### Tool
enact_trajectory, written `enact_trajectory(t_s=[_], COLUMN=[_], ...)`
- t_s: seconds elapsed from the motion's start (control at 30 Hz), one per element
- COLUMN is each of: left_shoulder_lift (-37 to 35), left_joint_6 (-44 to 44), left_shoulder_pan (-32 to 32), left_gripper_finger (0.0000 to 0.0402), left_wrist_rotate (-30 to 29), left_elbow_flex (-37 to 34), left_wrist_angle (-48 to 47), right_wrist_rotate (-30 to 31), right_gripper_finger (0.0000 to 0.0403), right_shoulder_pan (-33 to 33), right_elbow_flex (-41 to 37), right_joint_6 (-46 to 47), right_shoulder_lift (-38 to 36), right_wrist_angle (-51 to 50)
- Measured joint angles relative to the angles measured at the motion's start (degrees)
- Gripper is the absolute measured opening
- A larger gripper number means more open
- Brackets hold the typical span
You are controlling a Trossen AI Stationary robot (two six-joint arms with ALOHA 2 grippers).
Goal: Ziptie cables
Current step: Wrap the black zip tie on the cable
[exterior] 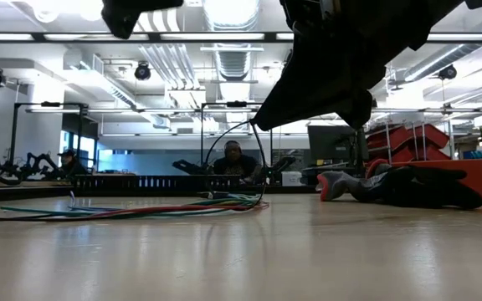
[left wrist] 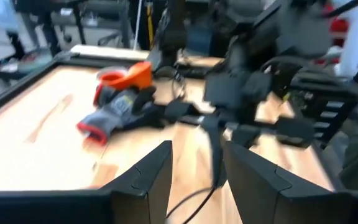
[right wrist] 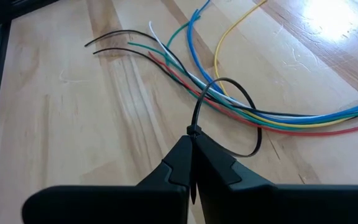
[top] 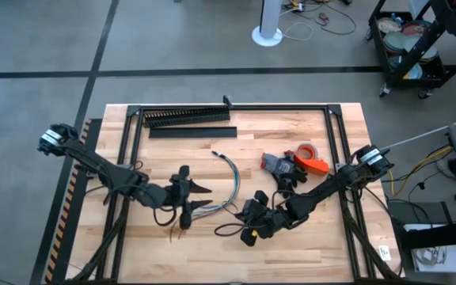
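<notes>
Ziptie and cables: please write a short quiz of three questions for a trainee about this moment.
1. True or false: the ziptie is pulled tight on the cables.
2. Which gripper pinches the ziptie? A the left one; B the right one; C neither.
3. Fill in: the left gripper has its fingers ___.
Key: 1 false, the loop around the cables is loose. 2 B, the right gripper. 3 open.

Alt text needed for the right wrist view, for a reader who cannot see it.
The right gripper, fingers shut, pinches a black ziptie whose loop encircles a bundle of coloured cables lying on the wooden table. The blue, yellow, green, red, white and black wires fan out beyond the loop.
</notes>
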Motion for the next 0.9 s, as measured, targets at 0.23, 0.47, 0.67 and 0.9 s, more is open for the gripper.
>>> enact_trajectory(t_s=[0.23, 0.47, 0.67, 0.9], left_shoulder_lift=[-3.18, -0.87, 4.16, 5.64], left_joint_6=[-5.71, -7.28, 0.22, 1.2], left_shoulder_pan=[0.15, 2.93, 3.12, 3.03], left_gripper_finger=[0.0144, 0.0143, 0.0132, 0.0121], left_wrist_rotate=[-1.22, -0.12, 2.03, 3.31], left_elbow_flex=[-5.0, -13.18, -15.91, -13.41], left_wrist_angle=[-5.34, 6.29, 20.63, 15.79], right_wrist_rotate=[0.01, 0.17, 0.22, 0.21], right_gripper_finger=[0.0, 0.0, 0.0, 0.0], right_shoulder_pan=[-0.11, -0.11, -0.12, -0.5], right_elbow_flex=[-0.01, -0.01, 0.31, 0.97], right_joint_6=[0.07, 2.16, 3.27, 3.67], right_shoulder_lift=[0.0, 0.0, 0.0, 0.0], right_wrist_angle=[0.03, 0.11, 0.79, 0.96])
